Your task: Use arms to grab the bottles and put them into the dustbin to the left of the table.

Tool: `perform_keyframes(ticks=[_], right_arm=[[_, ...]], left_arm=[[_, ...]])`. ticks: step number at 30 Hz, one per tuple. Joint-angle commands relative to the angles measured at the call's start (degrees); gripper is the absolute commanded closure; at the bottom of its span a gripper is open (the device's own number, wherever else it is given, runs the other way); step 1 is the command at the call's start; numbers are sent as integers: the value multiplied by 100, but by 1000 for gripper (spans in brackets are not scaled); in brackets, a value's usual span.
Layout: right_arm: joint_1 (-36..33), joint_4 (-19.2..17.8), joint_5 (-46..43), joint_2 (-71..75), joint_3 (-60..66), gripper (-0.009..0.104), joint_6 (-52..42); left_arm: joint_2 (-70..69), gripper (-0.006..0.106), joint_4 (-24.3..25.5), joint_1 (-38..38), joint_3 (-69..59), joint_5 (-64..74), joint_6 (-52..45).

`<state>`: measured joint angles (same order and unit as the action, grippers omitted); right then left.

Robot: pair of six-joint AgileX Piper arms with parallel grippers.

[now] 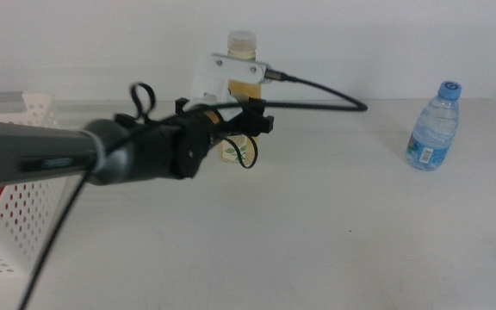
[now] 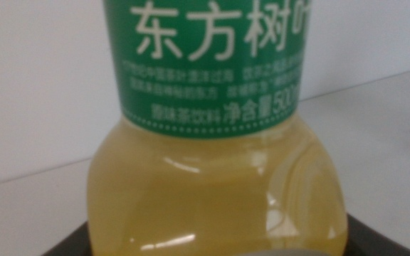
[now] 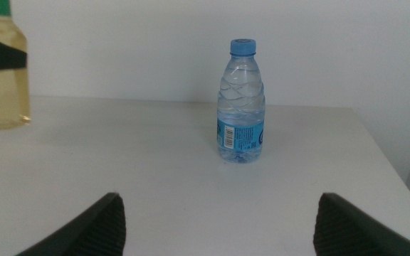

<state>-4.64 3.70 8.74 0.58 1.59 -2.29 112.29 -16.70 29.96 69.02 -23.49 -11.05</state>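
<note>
The left gripper reaches from the left to the tall yellow-drink bottle with beige cap and green-white label, which stands at the back of the plain white-grey table; its dark jaws sit on both sides of the bottle, and they grip it. I think the tall bottle could tip if the squeeze is weak. The right gripper waits, jaws spread wide, facing the small clear water bottle with blue cap. The white perforated plastic dustbin is cut off at the left, and something red is partly visible in it.
</note>
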Motion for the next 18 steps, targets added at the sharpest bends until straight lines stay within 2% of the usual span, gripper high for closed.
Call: perform_keyframes(ticks=[1,13,18], right_arm=[[30,-38,-441,153,-43,18,-57],[30,-38,-441,153,-43,18,-57],[30,-38,-441,153,-43,18,-57]], left_arm=[[-881,105,88,16,85,-224,30],[-2066,105,109,11,34,2669,-277],[-2322,105,201,11,34,3339,-316]])
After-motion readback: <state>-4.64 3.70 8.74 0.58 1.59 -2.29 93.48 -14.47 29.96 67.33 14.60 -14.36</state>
